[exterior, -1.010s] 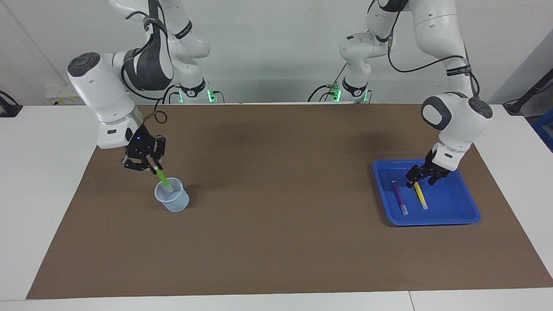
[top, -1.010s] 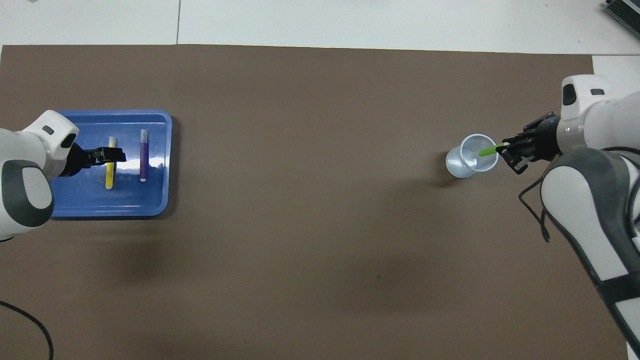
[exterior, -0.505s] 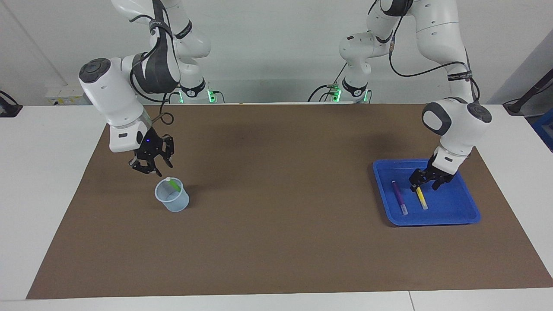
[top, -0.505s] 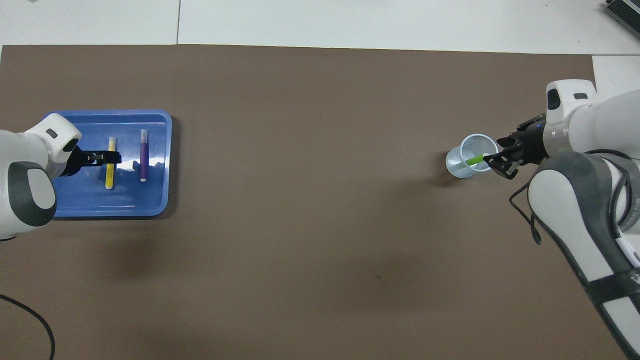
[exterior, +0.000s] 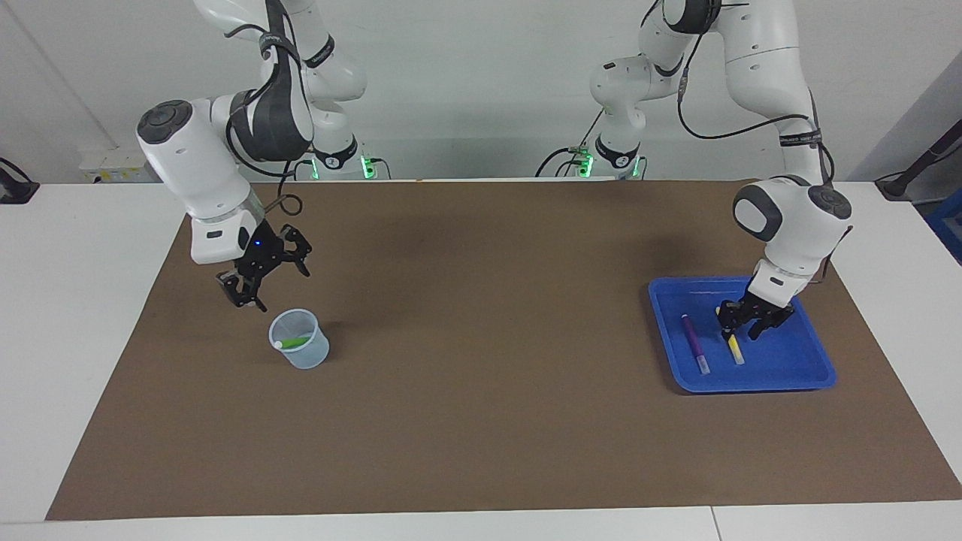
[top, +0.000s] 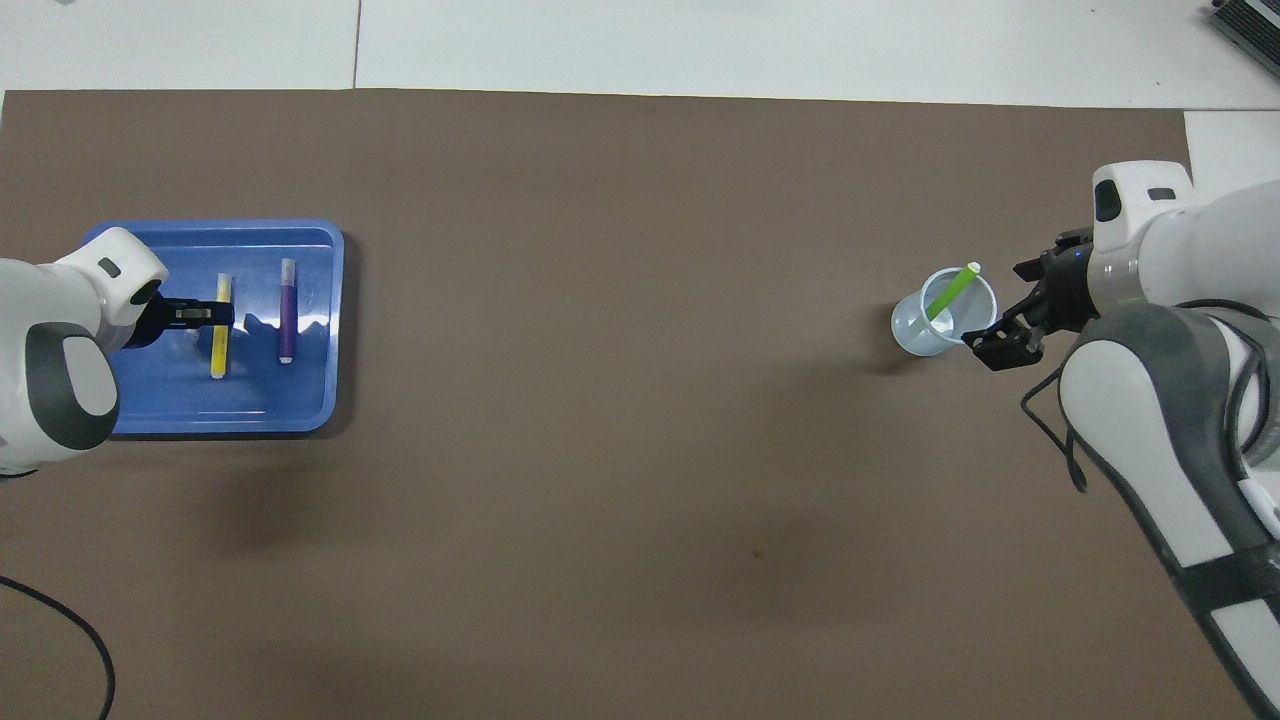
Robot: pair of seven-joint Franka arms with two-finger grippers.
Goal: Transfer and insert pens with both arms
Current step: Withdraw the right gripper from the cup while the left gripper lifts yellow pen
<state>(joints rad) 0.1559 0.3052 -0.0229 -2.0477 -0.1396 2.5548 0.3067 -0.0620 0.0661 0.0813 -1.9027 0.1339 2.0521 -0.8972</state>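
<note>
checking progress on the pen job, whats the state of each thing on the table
green pen: in the cup, leaning on its rim
cup: upright
yellow pen: lying in the tray, left gripper down on it
purple pen: lying in the tray, untouched
blue tray: flat on the mat
right gripper: open, empty, beside the cup

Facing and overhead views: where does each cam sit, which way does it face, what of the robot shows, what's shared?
Facing view: high across the table, facing the robots; both arms show from base to claw, right claw above the cup, left claw in the blue tray.
Overhead view: above the robots' end, looking steeply down; only forearms and claws show.
Shared: cup, tray, green pen, yellow pen, purple pen, mirrored.
</note>
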